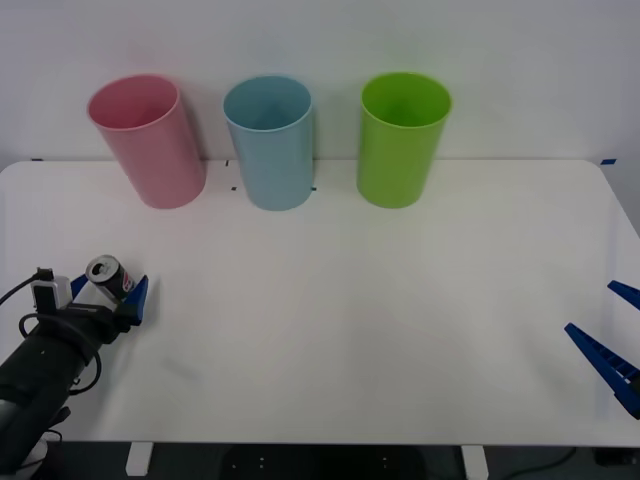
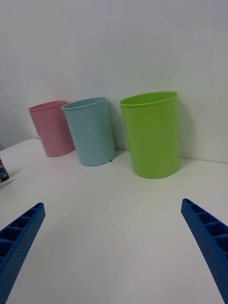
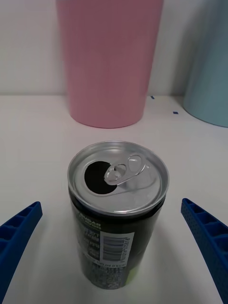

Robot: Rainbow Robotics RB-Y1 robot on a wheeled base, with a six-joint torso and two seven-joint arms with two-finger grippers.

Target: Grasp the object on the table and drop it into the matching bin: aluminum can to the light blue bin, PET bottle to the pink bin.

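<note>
The aluminum can (image 1: pixel 106 275) stands upright on the white table (image 1: pixel 350 300) near the middle of its left side, dark with an opened silver pull-tab top (image 3: pixel 118 176). My left gripper (image 1: pixel 107 292) is open with one blue finger on each side of the can, apart from it. A sliver of the can (image 2: pixel 2 171) appears in the right wrist view. The pink bin (image 1: pixel 150 140) and the light blue bin (image 1: pixel 268 140) stand at the back of the table. My right gripper (image 1: pixel 590 306) hovers open and idle over the front right edge.
A bright green bin (image 1: pixel 402 135) stands to the right of the light blue one. All three bins line the back wall. In the left wrist view the pink bin (image 3: pixel 107 61) is straight beyond the can, the light blue bin (image 3: pixel 211 71) beside it.
</note>
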